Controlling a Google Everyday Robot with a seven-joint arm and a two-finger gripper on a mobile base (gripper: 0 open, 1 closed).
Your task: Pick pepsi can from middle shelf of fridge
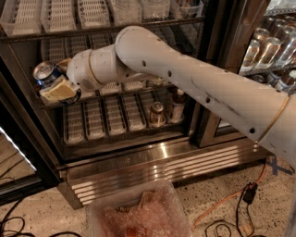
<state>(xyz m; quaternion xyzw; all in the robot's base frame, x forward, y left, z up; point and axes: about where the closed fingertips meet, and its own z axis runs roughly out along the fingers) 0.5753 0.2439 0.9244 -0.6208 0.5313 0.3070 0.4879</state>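
Observation:
The pepsi can, blue with a silver top rim, is tilted and held at the left end of the middle shelf, at its front edge. My gripper is shut on it, with one tan finger under the can and the other behind it. My white arm reaches in from the right across the open fridge and hides much of the middle shelf's white trays.
The lower shelf holds a brown-gold can and a dark bottle. The top shelf has white trays. A second cooler with bottles stands to the right. A clear plastic bin and cables lie on the floor.

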